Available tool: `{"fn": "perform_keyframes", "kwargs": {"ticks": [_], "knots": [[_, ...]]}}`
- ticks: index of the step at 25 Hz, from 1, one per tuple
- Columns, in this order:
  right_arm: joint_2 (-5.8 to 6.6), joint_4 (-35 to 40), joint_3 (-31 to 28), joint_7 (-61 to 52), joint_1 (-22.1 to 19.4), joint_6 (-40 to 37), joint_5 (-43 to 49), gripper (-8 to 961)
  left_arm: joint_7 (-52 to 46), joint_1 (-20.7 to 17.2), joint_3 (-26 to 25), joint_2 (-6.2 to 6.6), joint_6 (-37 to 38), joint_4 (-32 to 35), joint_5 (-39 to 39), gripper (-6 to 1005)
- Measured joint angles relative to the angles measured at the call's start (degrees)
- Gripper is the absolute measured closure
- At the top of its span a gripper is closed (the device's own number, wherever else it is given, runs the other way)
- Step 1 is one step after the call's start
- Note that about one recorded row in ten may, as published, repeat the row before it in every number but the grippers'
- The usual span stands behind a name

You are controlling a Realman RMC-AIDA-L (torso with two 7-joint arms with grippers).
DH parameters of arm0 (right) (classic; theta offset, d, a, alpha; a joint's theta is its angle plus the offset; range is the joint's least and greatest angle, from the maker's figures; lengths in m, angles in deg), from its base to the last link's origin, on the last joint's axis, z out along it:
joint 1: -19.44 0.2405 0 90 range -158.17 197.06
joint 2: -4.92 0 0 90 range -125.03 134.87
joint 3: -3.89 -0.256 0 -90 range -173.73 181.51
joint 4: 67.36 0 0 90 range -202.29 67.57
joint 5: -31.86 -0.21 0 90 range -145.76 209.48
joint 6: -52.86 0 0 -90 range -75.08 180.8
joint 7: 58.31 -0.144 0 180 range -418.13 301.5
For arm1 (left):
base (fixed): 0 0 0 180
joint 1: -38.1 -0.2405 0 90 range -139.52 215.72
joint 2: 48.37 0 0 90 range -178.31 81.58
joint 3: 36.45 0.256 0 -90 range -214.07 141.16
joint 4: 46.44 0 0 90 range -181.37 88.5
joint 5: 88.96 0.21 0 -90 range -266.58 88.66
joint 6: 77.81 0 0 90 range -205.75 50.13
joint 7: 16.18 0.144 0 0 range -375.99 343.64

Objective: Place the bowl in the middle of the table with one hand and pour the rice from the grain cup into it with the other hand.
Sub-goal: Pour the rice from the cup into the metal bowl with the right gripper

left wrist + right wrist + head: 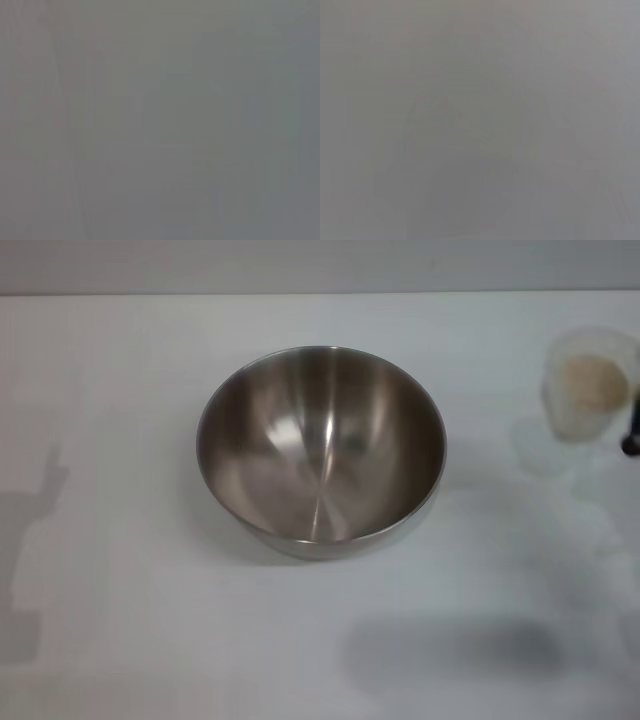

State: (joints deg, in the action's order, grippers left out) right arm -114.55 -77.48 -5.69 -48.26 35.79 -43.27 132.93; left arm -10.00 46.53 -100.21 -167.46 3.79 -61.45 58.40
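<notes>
1. The bowl (pixel 321 448) sits upright near the middle of the table (pixel 120 640), with nothing inside it.
2. The grain cup (pixel 590 385) is held in the air by the right gripper at the right edge of the view, well apart from the bowl, with the rice (pixel 593 383) still in it.
3. A small dark piece (pixel 632 436) shows at the right border, just beside the cup; it may be part of the right gripper, but too little of it shows to be sure.
4. No gripper is clearly seen in the head view, so how the fingers of either one stand cannot be told; both wrist views give only a flat grey blur with no thing to make out.
5. The bowl is round brushed steel, shiny inside with streaked reflections, and far wider than the cup.
6. The cup is translucent plastic with a flared rim; the rice is a pale beige grainy mass.
7. The tabletop is plain, white and flat, with soft grey shadows on it at the left and at the near side.
8. Count: one bowl, one cup, one mass of rice.
</notes>
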Motion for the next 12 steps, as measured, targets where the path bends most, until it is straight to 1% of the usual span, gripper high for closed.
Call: {"fn": "perform_keyframes", "kwargs": {"ticks": [1,4,5,6,7,9,10,11,12], "knots": [[-0.05,0.0,-0.1,1.9,3.0,0.8,0.1,930,0.0,0.0,0.1,0.00,-0.2,0.0,0.0,140],[-0.06,-0.2,0.2,5.1,7.6,2.1,0.4,930,0.0,0.0,0.6,0.00,-0.6,0.0,0.0,140],[-0.06,-0.2,0.2,5.1,7.6,2.1,0.4,930,0.0,0.0,0.6,0.00,-0.6,0.0,0.0,140],[-0.06,-0.4,0.3,7.4,9.7,2.9,0.5,931,0.0,0.0,0.6,0.00,-0.6,-0.1,0.0,140],[-0.06,-0.4,0.3,7.4,9.7,2.9,0.5,931,-0.1,-0.1,0.6,0.00,-0.6,-0.1,0.0,140],[-0.12,-0.9,0.5,12.1,12.7,4.1,0.7,931,-1.4,-0.3,0.6,0.00,-0.6,0.0,0.0,140],[-0.12,-0.9,0.5,12.1,12.7,4.1,0.7,931,-1.4,-0.3,0.6,0.00,-0.6,0.0,0.0,140],[-0.12,-1.9,0.5,17.0,13.9,5.1,1.3,932,-2.5,-0.4,0.6,0.00,-0.7,0.2,0.0,140],[-0.12,-1.9,0.5,17.0,13.9,5.1,1.3,932,-2.5,-0.4,0.6,0.00,-0.7,0.2,0.0,140]]}}
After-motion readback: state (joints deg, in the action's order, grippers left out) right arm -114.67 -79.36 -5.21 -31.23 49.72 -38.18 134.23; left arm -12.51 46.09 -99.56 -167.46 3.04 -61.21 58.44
